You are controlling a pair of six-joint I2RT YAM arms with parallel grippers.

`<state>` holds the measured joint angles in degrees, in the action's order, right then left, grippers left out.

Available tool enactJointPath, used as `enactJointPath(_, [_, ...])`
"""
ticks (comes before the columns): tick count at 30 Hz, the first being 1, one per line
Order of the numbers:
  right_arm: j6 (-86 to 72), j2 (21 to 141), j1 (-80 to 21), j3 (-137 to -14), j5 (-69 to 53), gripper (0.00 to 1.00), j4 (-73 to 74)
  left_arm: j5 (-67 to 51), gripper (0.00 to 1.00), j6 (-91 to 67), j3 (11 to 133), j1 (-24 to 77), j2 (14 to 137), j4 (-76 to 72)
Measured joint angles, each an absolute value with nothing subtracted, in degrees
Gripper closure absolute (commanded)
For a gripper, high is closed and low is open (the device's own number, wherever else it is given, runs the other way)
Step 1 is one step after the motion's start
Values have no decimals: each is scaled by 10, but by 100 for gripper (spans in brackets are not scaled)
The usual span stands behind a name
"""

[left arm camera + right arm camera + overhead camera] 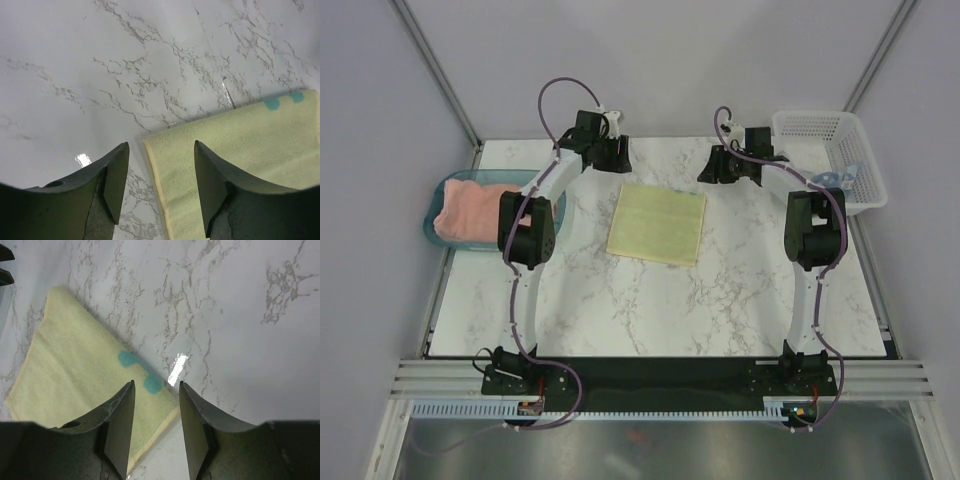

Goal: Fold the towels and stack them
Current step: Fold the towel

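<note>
On the desk (740, 300), 1 folded yellow towel (657, 223) lies flat.
Left pincer (160, 145) and right pincer (156, 383) hang spread, holding nothing, each over 1 far corner.

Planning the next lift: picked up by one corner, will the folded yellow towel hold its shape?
Probably not: the yellow towel looks like soft, thin terry, so it should droop. Its stacked layers, visible at the edge, may fall open.
</note>
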<state>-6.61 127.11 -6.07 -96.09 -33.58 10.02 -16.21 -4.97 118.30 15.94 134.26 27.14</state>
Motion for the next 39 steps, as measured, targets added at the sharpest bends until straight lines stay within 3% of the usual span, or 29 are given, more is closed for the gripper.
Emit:
enactJointPath(14, [-7,1340,-43,-1000,-422,56,187,-272,42,18,1232,153,1432,312])
enactJointPath(20, [9,1344,-40,-1000,-439,71,202,-291,45,18,1261,139,1440,314])
enactJointPath(23, [14,1349,-36,-1002,-450,83,205,-294,45,18,1268,136,1443,313])
enactJointPath(24, [15,1350,-33,-1002,-453,91,207,-295,45,18,1268,135,1443,313])
enactJointPath(26, [18,1350,-27,-1002,-457,96,212,-299,45,18,1269,133,1447,313])
enactJointPath(39, [24,1395,-6,-1063,-500,96,237,-306,48,14,1298,134,1480,314])
